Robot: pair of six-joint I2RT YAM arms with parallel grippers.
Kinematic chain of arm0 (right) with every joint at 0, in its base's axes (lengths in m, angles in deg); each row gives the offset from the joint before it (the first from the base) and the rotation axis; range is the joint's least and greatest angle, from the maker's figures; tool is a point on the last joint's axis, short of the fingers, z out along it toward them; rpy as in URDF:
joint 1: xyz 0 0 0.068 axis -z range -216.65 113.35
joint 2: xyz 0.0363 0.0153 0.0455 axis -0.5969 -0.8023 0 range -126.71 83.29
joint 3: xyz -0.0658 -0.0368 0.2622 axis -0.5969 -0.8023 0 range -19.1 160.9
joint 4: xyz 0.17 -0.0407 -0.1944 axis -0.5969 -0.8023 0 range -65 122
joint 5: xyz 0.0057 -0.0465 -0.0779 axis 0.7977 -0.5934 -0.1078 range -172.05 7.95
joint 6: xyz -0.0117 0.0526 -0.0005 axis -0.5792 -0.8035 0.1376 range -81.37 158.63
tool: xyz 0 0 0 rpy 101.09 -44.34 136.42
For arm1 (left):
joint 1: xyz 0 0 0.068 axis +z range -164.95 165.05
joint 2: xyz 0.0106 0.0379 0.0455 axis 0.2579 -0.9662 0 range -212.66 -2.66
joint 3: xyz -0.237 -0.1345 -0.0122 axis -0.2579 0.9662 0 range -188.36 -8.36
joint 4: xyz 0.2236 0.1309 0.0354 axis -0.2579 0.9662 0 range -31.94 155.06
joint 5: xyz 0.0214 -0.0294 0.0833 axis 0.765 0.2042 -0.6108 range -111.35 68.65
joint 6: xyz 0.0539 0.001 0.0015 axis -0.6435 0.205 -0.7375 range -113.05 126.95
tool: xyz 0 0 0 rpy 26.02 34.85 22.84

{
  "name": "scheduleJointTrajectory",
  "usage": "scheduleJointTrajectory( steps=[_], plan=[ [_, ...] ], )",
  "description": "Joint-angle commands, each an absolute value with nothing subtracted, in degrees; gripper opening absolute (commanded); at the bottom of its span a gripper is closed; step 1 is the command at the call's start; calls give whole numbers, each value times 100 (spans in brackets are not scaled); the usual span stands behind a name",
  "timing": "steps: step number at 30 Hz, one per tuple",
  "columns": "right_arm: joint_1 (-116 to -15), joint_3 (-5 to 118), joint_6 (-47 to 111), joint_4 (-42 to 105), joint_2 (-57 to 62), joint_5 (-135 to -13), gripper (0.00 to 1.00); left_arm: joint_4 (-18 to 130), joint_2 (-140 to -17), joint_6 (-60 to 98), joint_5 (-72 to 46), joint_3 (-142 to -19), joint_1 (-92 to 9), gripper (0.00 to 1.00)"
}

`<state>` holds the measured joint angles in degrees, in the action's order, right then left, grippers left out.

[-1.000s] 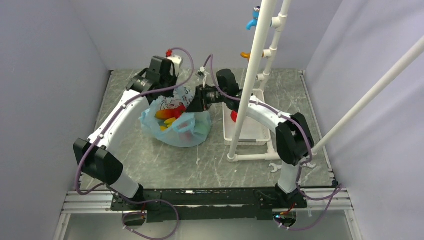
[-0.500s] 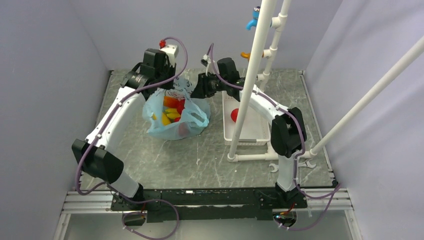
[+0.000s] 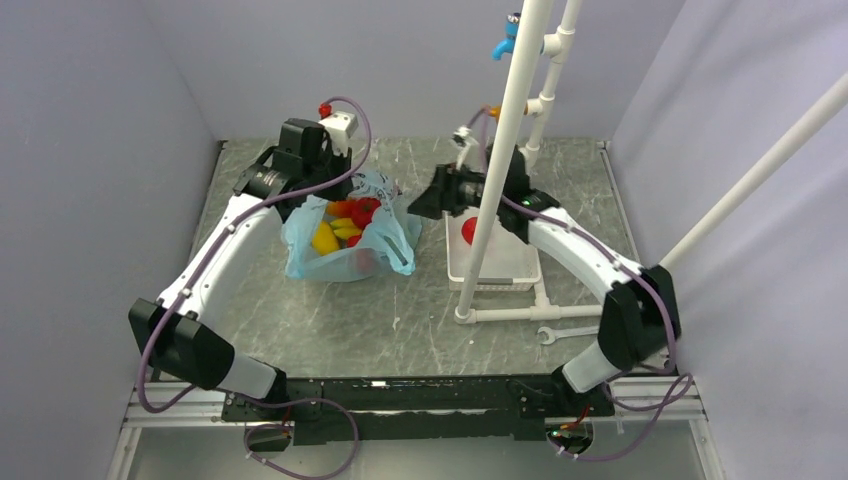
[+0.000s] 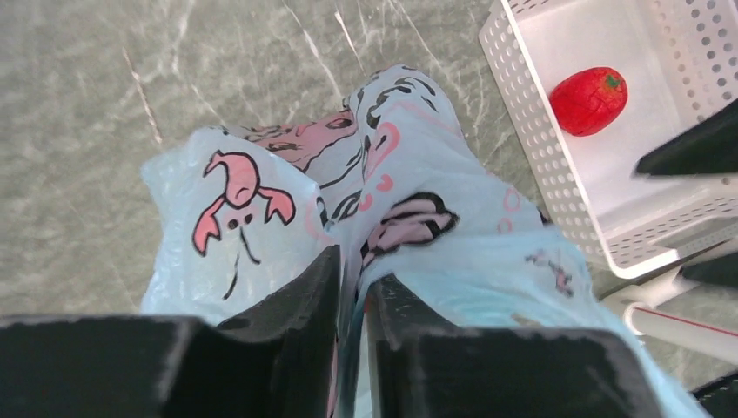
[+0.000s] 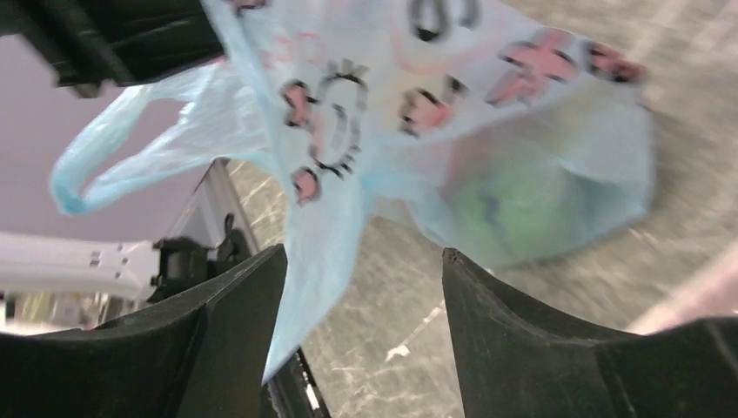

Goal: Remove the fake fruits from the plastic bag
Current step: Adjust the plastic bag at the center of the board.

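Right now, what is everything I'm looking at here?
plastic bag: one, light blue with pink and black cartoons, on the table
fake fruits: several, yellow, red and orange, inside the bag; exact count hidden
red fruit: one, lying in the basket
basket: one, white, perforated, right of the bag
pipe frame: one, white, standing over the basket
wrench: one, silver, by the frame's foot
table: one, grey marbled
left gripper: black, shut on the bag
right gripper: black, open, beside the bag
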<state>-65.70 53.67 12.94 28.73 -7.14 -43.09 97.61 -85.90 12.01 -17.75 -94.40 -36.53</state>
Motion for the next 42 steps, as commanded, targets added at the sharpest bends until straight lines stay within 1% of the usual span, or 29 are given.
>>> scheduleJointTrajectory(
  steps=[1, 4, 6, 8, 10, 12, 15, 19, 21, 23, 26, 31, 36, 39, 42],
  plan=[
    [-5901, 4519, 654, 3496, 0, -4903, 70, 9377, -8221, 1113, -1636, -9321, -3587, 33],
    [-5857, 4162, 888, 3230, 466, -5401, 73, 9553, -8227, 1043, -1825, -9362, -3587, 52],
    [-5852, 3790, 894, 2987, 873, -5804, 77, 9542, -8130, 1029, -1911, -9296, -3587, 66],
    [-5830, 3469, 925, 2698, 1384, -6180, 79, 9540, -8013, 1031, -2089, -9205, -3614, 85],
    [-5801, 3178, 944, 2220, 1859, -6566, 80, 9731, -7932, 1027, -2517, -9300, -3698, 94],
    [-5758, 2811, 880, 1905, 2443, -6814, 81, 9815, -7774, 1037, -2952, -9325, -3817, 99],
    [-5722, 2424, 716, 1325, 3362, -7184, 81, 9828, -7424, 1106, -3382, -9380, -3921, 99],
    [-5729, 2210, 461, 501, 4497, -7576, 81, 10078, -7034, 1524, -4110, -9628, -3929, 99],
    [-5725, 2365, 328, -42, 4834, -7528, 81, 10370, -6835, 1752, -4397, -9642, -3930, 99],
    [-5720, 2485, 256, -538, 5102, -7357, 81, 10450, -6519, 1863, -4518, -9387, -3929, 99],
    [-5727, 2594, 359, -797, 5491, -6897, 81, 10433, -6009, 1831, -4533, -8869, -3927, 99],
    [-5730, 2706, 922, -331, 5775, -4798, 80, 10837, -5468, 1965, -5145, -8370, -3926, 100],
    [-5727, 2775, 642, 326, 6225, -4078, 84, 10801, -4916, 2079, -5375, -7840, -3921, 99],
    [-5723, 2837, 525, 630, 6192, -3742, 84, 10673, -4681, 2044, -5220, -7655, -3921, 99],
    [-5730, 2915, 313, 1031, 6075, -3342, 84, 10683, -4683, 2054, -5329, -7508, -3921, 99]
  ],
)
